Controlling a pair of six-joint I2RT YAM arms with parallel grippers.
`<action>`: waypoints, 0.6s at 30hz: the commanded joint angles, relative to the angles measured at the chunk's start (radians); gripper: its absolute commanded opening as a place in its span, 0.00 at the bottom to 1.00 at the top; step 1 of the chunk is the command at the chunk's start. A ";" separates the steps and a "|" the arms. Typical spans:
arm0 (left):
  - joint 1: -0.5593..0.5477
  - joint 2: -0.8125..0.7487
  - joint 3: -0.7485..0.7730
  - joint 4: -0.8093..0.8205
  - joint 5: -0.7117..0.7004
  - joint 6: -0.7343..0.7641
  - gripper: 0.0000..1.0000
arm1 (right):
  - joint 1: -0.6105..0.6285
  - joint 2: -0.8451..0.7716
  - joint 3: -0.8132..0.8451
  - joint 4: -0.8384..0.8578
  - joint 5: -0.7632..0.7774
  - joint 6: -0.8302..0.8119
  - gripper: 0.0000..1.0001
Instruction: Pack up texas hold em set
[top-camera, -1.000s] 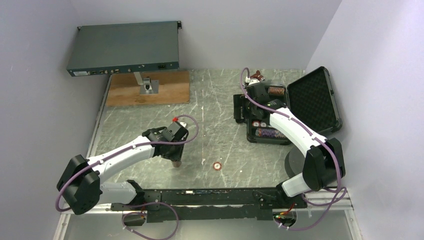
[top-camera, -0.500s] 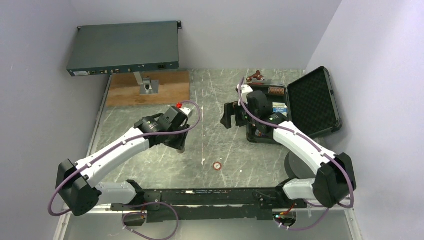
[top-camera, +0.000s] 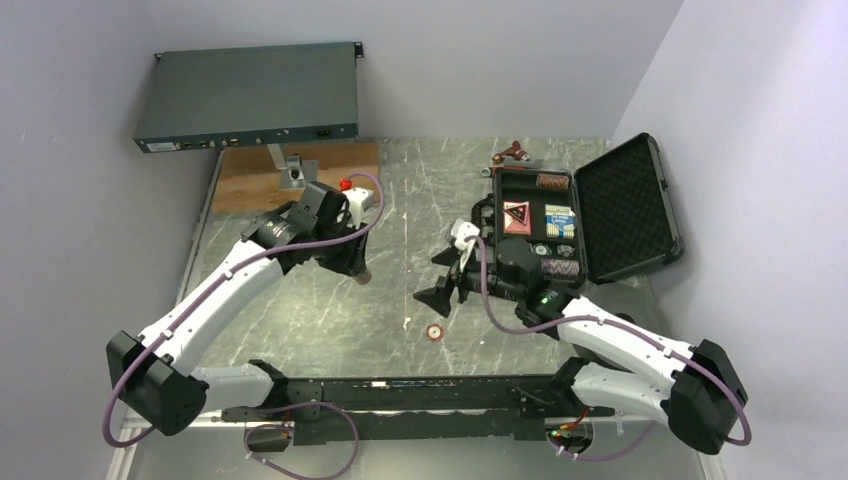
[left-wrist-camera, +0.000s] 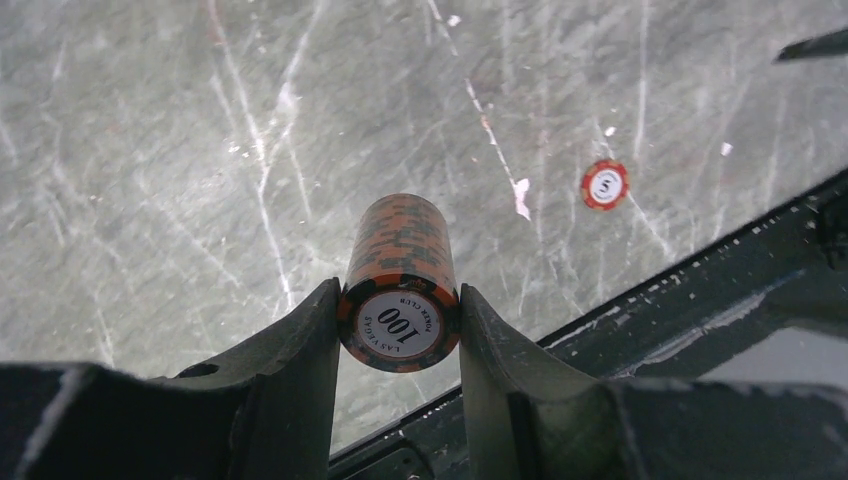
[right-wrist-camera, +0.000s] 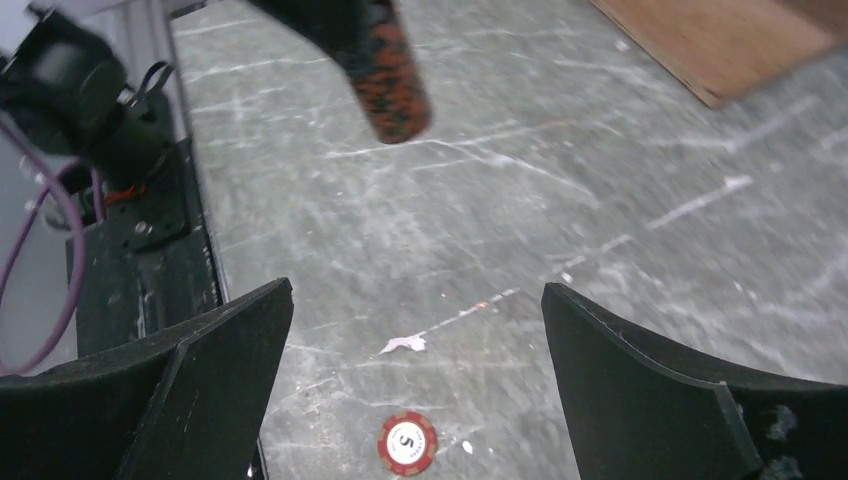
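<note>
You are holding the chip stack (left-wrist-camera: 400, 265) in the left gripper (left-wrist-camera: 400, 322), above the table (top-camera: 420, 195) and left of centre. A single chip (top-camera: 435, 332) is lying on the table near the front edge, to the right of that stack. Your right gripper (top-camera: 440, 278) is hanging just behind the single chip, left of the case (top-camera: 540, 171). The case is sitting at the right, its lid (top-camera: 628, 205) lying open to its right. The board (top-camera: 250, 188) is lying at the far left, with the rack unit (top-camera: 250, 97) behind it.
</note>
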 joint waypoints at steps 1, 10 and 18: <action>0.009 0.000 0.060 0.076 0.158 0.055 0.00 | 0.075 -0.014 -0.037 0.215 -0.054 -0.171 0.98; 0.025 0.067 0.083 0.172 0.324 -0.063 0.00 | 0.127 0.134 0.029 0.259 -0.026 -0.211 0.90; 0.023 0.033 -0.005 0.309 0.375 -0.138 0.00 | 0.141 0.219 0.046 0.320 0.019 -0.222 0.85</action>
